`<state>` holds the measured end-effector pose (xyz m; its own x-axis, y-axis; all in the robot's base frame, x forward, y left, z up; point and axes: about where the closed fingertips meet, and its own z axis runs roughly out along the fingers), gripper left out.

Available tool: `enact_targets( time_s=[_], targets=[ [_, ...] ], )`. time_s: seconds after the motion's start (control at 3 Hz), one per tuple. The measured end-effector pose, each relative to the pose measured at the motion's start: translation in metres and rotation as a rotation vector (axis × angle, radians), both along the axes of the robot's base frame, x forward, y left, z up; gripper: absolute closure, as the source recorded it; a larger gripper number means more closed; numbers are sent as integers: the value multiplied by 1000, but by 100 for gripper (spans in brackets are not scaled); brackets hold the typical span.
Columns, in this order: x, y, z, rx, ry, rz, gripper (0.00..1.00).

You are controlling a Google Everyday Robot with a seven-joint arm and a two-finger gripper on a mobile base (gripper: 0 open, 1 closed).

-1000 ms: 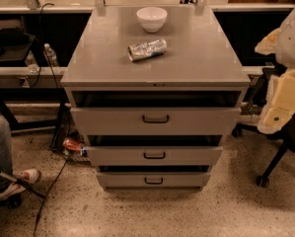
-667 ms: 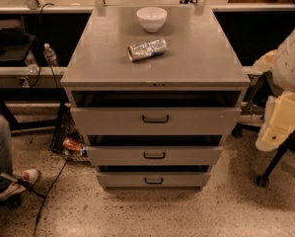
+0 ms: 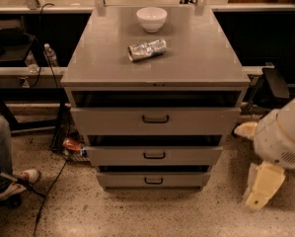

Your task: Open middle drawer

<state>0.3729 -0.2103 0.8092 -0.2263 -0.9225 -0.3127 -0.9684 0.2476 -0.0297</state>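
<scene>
The grey cabinet (image 3: 154, 68) has three stacked drawers. The middle drawer (image 3: 196, 156) is a wide low grey front with a small dark bar handle (image 3: 154, 155) at its centre. A dark strip of its interior shows above the front. The taller drawer (image 3: 196, 121) is above it and the narrowest drawer (image 3: 186, 180) is below. My gripper (image 3: 263, 187), a cream part under the white arm housing (image 3: 282, 137), hangs low at the right. It is off the cabinet's right side and clear of the middle drawer's handle.
A white bowl (image 3: 151, 19) and a crushed can (image 3: 147, 49) lie on the cabinet top. A person's leg and shoe (image 3: 11, 181) are at the left. Cables and a bottle (image 3: 73, 146) lie on the floor left of the cabinet. A black shelf runs behind.
My arm has dropped lower at the right. The drawers, bowl and can have not moved.
</scene>
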Motion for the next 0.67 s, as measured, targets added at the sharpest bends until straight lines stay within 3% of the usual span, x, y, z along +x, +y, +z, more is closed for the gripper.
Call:
enact_targets(
  time_s=[0.33, 0.67],
  targets=[
    [-32, 27, -68, 77, 124, 25, 0],
    [-42, 30, -80, 80, 152, 29, 0]
  ],
)
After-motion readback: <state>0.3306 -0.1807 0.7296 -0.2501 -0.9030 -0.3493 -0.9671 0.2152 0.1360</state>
